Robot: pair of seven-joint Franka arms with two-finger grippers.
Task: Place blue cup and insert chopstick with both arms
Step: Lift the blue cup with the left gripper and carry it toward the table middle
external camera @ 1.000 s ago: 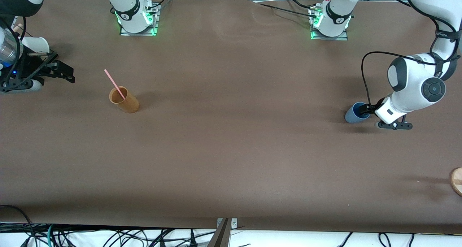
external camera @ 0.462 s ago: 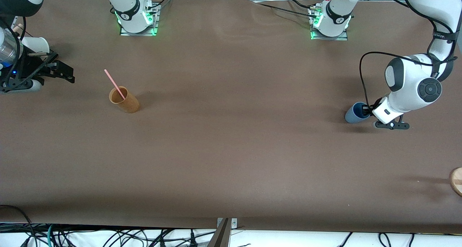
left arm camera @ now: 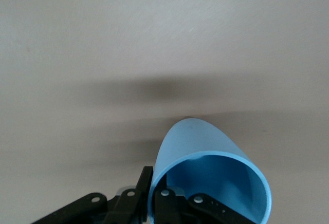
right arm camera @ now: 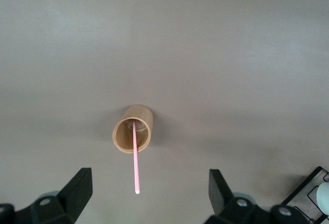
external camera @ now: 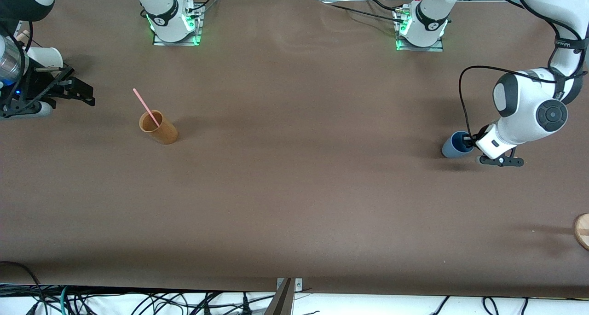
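The blue cup is at the left arm's end of the table, tilted, its mouth toward my left gripper. In the left wrist view the left gripper is shut on the blue cup's rim, one finger inside and one outside. I cannot tell whether the cup touches the table. The pink chopstick stands leaning in the tan-brown cup toward the right arm's end. My right gripper is open and empty beside that cup. The right wrist view shows the chopstick and brown cup between the open fingers.
A white cup lies near the right arm's gripper at the table's end. A round wooden piece shows at the edge of the left arm's end, nearer the front camera. A black rack corner shows in the right wrist view.
The left gripper has shifted slightly, first toward the table's middle, then back with the blue cup toward the left arm's end. The right arm has not moved.
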